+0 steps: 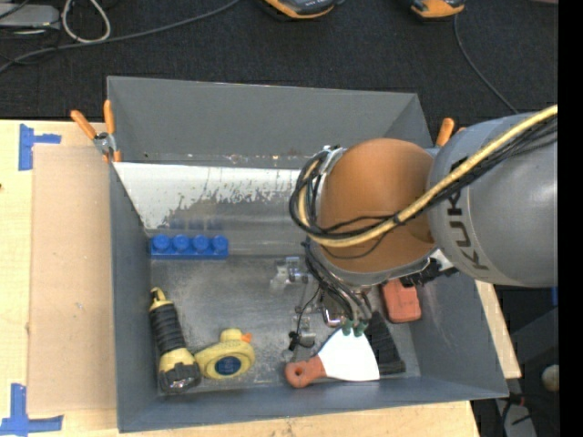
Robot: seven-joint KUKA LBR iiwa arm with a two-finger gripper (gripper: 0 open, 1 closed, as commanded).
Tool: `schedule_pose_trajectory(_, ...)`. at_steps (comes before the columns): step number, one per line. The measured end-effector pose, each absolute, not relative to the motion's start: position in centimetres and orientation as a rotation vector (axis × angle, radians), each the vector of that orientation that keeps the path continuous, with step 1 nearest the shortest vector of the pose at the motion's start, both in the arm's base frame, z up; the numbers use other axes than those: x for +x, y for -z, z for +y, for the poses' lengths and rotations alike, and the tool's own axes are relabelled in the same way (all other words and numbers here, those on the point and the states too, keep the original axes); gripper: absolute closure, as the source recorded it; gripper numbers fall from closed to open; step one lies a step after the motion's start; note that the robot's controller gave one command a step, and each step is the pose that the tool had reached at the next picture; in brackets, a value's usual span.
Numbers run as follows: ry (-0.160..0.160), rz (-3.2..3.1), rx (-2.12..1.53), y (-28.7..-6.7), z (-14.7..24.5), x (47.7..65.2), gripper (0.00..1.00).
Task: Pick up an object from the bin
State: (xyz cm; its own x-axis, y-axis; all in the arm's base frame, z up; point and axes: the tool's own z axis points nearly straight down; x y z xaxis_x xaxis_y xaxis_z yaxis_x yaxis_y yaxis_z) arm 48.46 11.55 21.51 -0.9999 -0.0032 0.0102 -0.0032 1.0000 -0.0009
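Observation:
My gripper [330,317] hangs under the orange wrist cover, low over the bin's front right part. Just below it lies a white scraper [353,360] with a red-orange handle that points left along the front wall. The gripper's lower end stands right above the scraper's blade, and whether it touches I cannot see. A black ridged piece [386,350] lies against the scraper's right side. A red-orange block [402,302] sits to the right, partly under the arm.
A yellow toy duck [225,358] and a black-and-yellow handled tool [169,342] lie at the front left. A blue studded brick [189,245] rests at the back left by the sloping wall. The arm covers the bin's right side.

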Motion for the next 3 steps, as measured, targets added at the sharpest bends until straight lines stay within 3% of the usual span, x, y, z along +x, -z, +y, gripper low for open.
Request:
schedule_pose_trajectory(1, 0.0, -3.14, -0.002, -21.9, 11.5, 48.6, 0.0)
schedule_pose_trajectory(2, 0.001, -3.13, 0.249, -15.8, 14.1, 49.1, 0.0)
schedule_pose_trajectory(3, 0.0, -3.051, 0.754, -15.5, 18.2, 49.8, 0.0)
